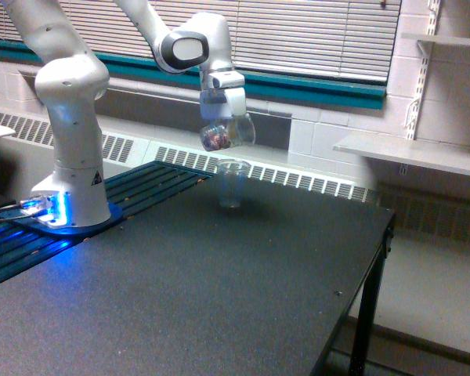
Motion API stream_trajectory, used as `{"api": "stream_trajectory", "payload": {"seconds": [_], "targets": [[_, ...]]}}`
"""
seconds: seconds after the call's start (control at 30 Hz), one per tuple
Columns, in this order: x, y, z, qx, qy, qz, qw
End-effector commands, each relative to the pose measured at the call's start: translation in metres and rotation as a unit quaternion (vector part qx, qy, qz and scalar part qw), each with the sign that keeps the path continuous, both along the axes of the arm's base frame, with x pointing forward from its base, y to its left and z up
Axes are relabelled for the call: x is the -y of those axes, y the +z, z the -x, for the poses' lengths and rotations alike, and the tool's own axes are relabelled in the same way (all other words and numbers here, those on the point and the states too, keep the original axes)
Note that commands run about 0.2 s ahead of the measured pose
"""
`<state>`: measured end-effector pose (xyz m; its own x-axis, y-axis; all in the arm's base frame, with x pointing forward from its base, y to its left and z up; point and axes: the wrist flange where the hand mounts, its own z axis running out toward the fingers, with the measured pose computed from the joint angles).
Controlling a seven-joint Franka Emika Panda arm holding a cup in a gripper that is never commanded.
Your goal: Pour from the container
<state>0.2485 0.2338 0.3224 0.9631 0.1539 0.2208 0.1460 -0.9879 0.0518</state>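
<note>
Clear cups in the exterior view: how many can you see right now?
2. The container is held in the end effector, up in the air and tilted. The taller cup stands upright on the table, just below it.

The white arm rises from its base at the left of the frame, bends out of view at the top, and comes back down at upper centre. Its wrist points nearly sideways, and the gripper [222, 117] hangs there, clamped on the container [223, 135].
</note>
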Motion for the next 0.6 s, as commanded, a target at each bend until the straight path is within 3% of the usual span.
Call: {"api": "stream_trajectory", "payload": {"seconds": [0.03, 0.33, 0.6], "targets": [[0.002, -0.015, 0.017, -0.022, 0.016, 0.018, 0.9995], [0.004, -0.028, 0.03, -0.046, 0.02, 0.035, 0.9981], [0.001, -0.028, 0.029, -0.057, 0.03, 0.052, 0.9966]]}}
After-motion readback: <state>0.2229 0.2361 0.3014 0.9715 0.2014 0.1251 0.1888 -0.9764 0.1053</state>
